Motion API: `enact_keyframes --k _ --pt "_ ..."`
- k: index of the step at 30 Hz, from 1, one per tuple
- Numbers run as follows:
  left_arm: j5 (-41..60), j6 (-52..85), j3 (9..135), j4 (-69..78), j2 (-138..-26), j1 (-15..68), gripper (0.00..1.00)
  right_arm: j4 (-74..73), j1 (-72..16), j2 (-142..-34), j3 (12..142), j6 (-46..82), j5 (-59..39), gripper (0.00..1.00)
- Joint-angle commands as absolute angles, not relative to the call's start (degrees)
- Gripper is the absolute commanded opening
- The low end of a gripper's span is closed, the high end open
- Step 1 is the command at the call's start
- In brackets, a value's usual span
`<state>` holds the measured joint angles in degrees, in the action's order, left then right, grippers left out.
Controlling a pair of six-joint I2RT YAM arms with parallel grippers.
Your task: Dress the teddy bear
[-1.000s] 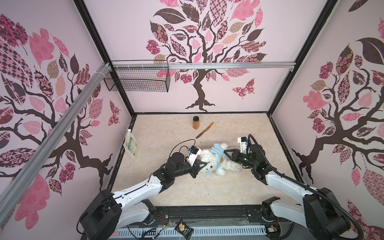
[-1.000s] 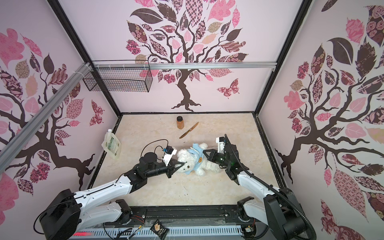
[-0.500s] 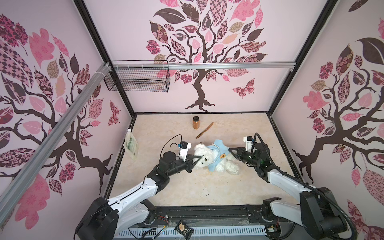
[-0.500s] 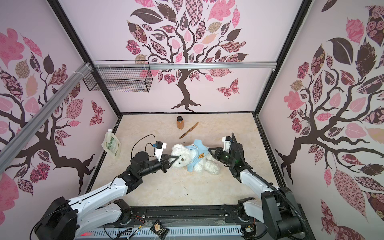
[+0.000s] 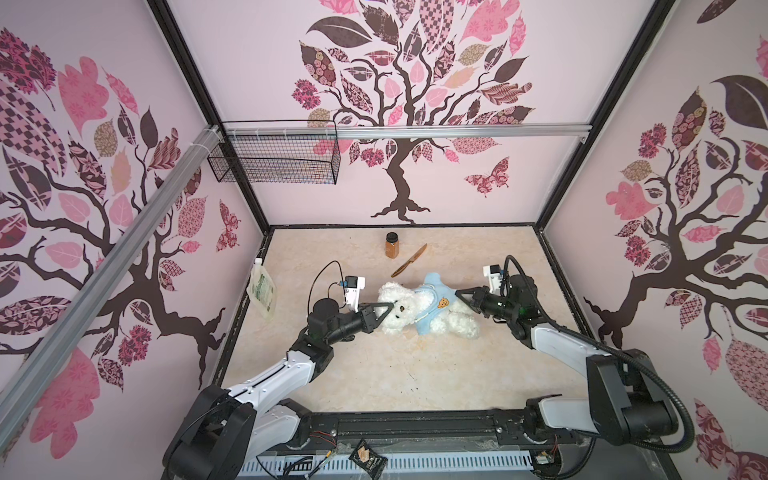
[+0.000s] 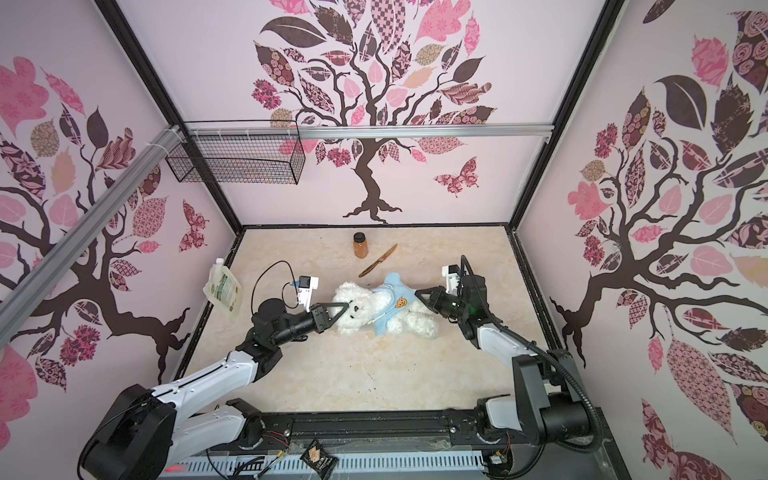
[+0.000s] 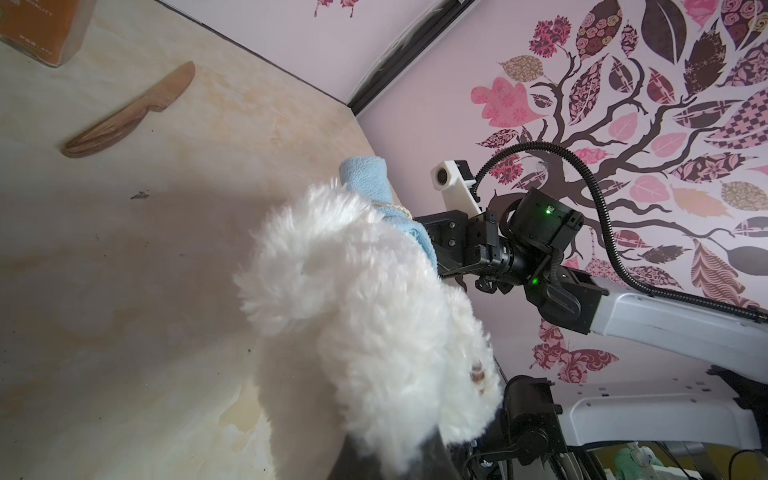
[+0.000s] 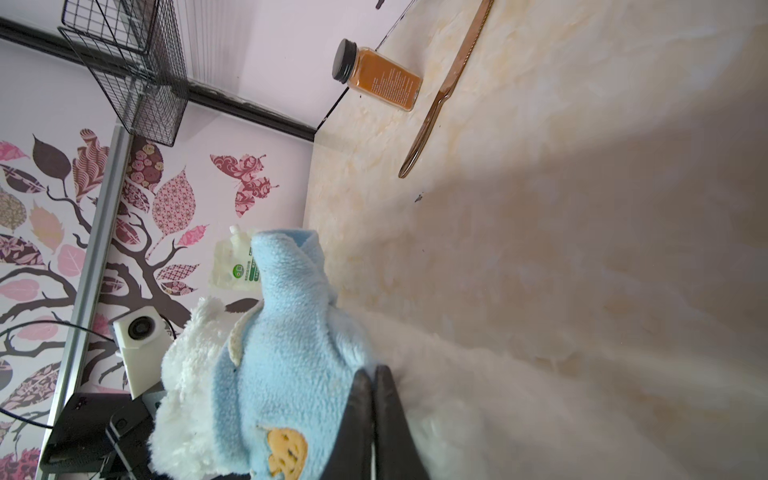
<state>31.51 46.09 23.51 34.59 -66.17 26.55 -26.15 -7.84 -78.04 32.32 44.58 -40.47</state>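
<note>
Position of components, left to right: a translucent white spouted pouch with a green label (image 5: 262, 291) leaned against the left wall, below a black wire basket (image 5: 274, 160) hung on the rail. The left gripper (image 5: 390, 306) reached in from the left, its jaws pressed together on a tuft of fur at the head of the fluffy white teddy bear (image 5: 395, 324). In the left wrist view that fur (image 7: 353, 311) covered the fingertips.

The teddy bear was held up above the middle of the beige marbled table (image 5: 395, 374), head to the left, legs to the right. A light blue fleece shirt (image 5: 430, 297) with a tan bear-face print covered its torso, with one sleeve pointing toward the back wall. Behind the teddy bear, apart from it, stood a small glass jar of orange-brown powder with a black cap (image 5: 392, 247), and a wooden knife (image 5: 409, 261) lay flat just beside the jar.

The right gripper (image 5: 459, 294) met the shirt from the right. In the right wrist view its dark fingers (image 8: 357, 415) were pressed together, pinching the shirt's edge (image 8: 282, 353).
</note>
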Motion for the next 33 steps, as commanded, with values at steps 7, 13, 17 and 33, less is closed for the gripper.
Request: enact_keyframes --k 7,13,17,33 --pt "28.9 58.2 39.5 15.2 -72.8 23.6 0.00 -21.7 -10.6 -80.3 40.0 33.5 -37.1 0.31" --pt "36.3 75.4 40.9 16.9 -77.9 19.1 0.00 -21.6 -14.6 -73.4 37.8 29.0 -32.5 0.36" --pt "36.7 86.7 39.8 22.0 -78.5 17.5 0.00 -19.5 -26.0 -67.3 35.8 17.3 -23.7 0.38" --pt "38.6 107.4 37.8 31.6 -80.8 15.6 0.00 -58.8 -41.9 -79.6 21.0 -4.0 -5.7 0.30"
